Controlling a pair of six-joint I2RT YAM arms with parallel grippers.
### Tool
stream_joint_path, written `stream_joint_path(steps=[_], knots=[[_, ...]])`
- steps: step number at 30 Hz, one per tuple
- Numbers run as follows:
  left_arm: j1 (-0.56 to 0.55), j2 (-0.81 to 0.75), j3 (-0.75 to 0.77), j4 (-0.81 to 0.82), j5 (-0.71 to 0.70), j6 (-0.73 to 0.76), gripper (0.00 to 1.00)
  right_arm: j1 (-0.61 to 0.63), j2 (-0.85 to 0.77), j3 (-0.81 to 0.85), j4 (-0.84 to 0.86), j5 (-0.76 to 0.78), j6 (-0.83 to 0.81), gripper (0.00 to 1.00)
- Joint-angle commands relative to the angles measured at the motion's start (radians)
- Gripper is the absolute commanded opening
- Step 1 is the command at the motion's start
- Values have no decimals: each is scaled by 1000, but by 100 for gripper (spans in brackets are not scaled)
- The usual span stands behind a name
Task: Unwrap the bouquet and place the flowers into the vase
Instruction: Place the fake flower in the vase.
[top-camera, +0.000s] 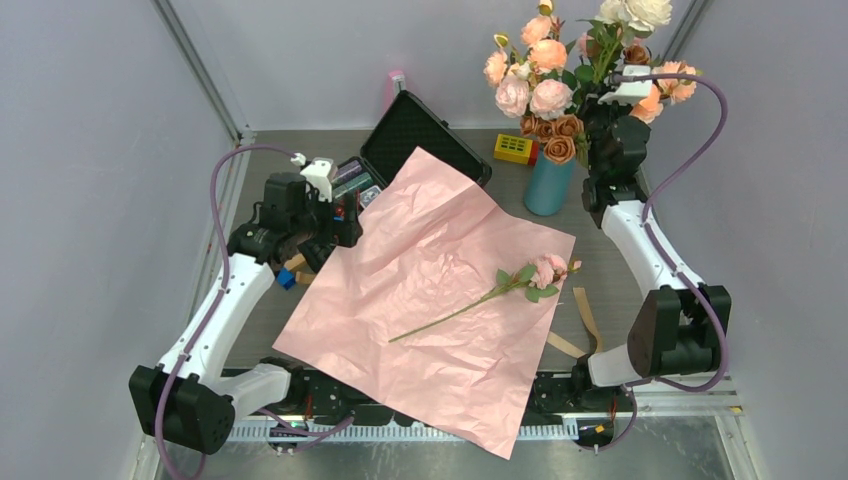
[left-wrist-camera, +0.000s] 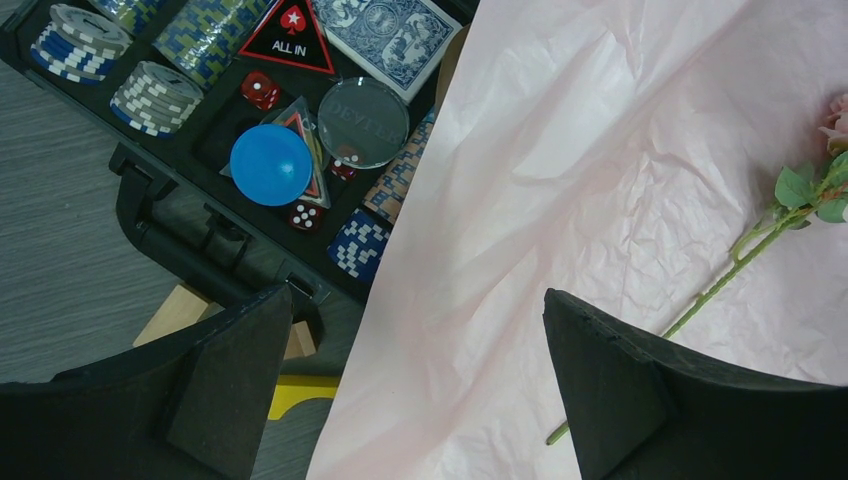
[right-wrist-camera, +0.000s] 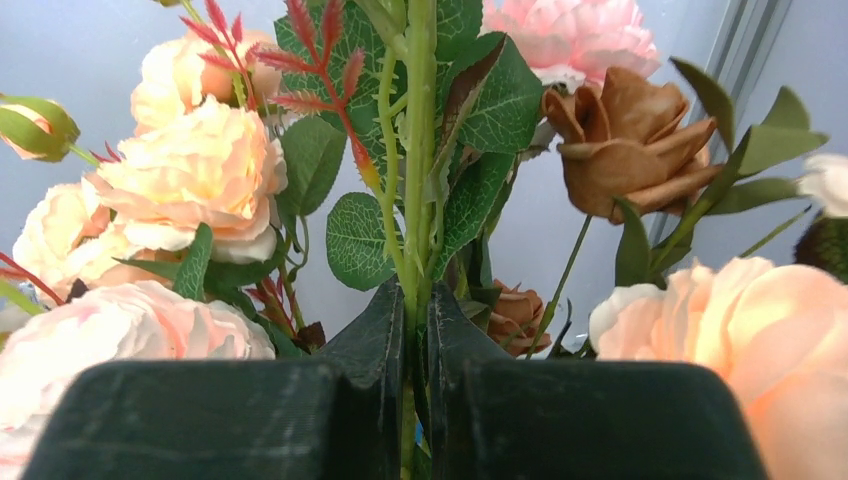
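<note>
Now your right gripper (right-wrist-camera: 417, 305) pinches a stem (right-wrist-camera: 418, 150) far right; your left gripper (left-wrist-camera: 417, 310) gapes empty over the paper (left-wrist-camera: 560, 150).

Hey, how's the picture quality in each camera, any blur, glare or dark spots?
Top external: even, soft light, sharp across the pink paper. Left wrist: poker case crisp, the left gripper almost black. Right wrist: green stem sharp, the nearest peach rose soft and bright.
</note>
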Motion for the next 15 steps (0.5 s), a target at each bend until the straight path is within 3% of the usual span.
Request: stream_joint_path(steps=[1,15], knots=[[6,-26,-1,13,22,3,100,5,7,-14,9,-10,39,0],[6,-20,-1,13,44,0,100,14,11,-89,-6,8,77,0]])
